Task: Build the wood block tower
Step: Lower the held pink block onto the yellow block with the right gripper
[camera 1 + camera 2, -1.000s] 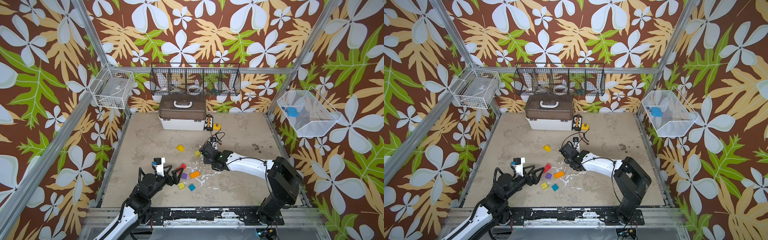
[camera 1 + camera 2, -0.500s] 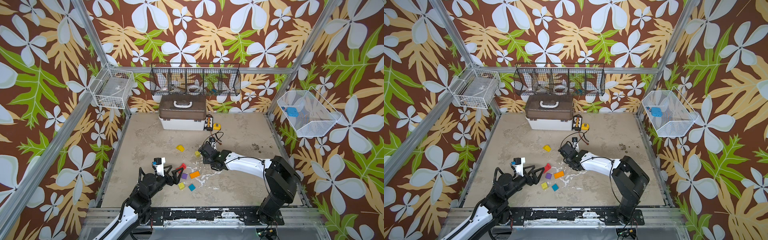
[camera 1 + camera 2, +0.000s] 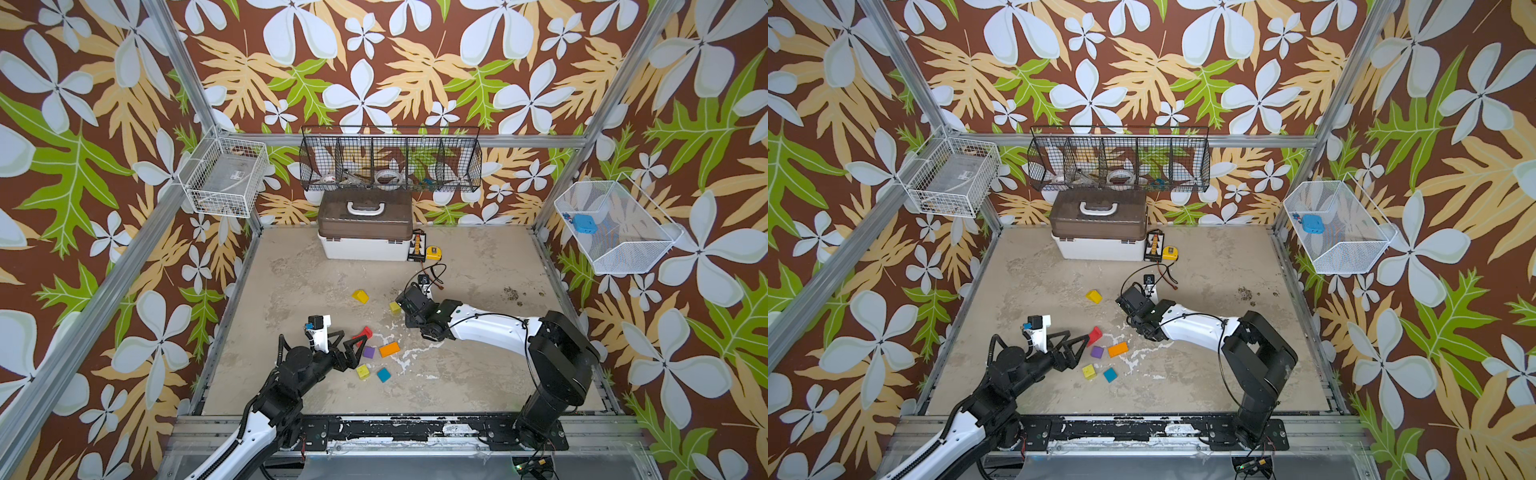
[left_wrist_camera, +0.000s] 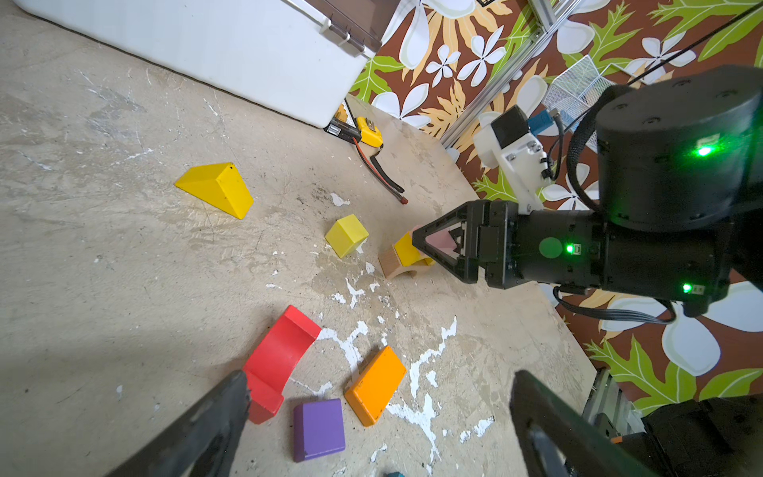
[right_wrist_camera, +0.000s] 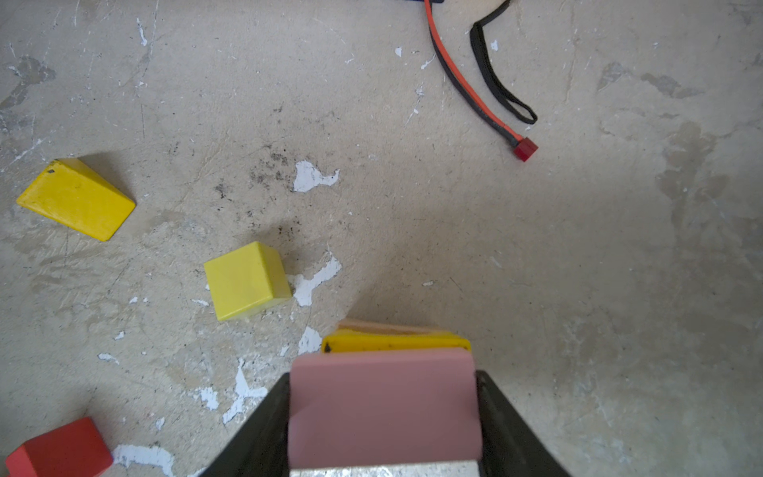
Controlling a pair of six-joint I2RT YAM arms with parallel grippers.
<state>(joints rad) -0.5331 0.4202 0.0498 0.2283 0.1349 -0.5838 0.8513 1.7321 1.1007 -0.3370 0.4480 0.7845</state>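
Observation:
My right gripper (image 5: pixel 382 384) is around a pink block (image 5: pixel 384 409). The pink block sits on a yellow block (image 4: pixel 404 250), which rests on a plain wood arch (image 4: pixel 392 262); this small tower is hidden under the gripper (image 3: pixel 402 304) in both top views. A loose yellow cube (image 5: pixel 245 281) lies beside it, and a yellow roof wedge (image 3: pixel 360 296) lies farther left. My left gripper (image 4: pixel 380 378) is open and holds nothing, low over the red arch (image 4: pixel 280 359), purple block (image 4: pixel 318 429) and orange block (image 4: pixel 375 384). A yellow-green cube (image 3: pixel 363 371) and a teal block (image 3: pixel 383 375) lie nearer the front.
A white box with a brown lid (image 3: pixel 365 232) stands at the back, with a yellow tape measure (image 3: pixel 432 252) next to it. A red and black cable (image 5: pixel 487 82) trails across the floor behind the right gripper. Wire baskets (image 3: pixel 390 162) hang on the walls.
The right gripper has edged slightly left with the pink block between its fingers. The left arm and the loose blocks have not moved.

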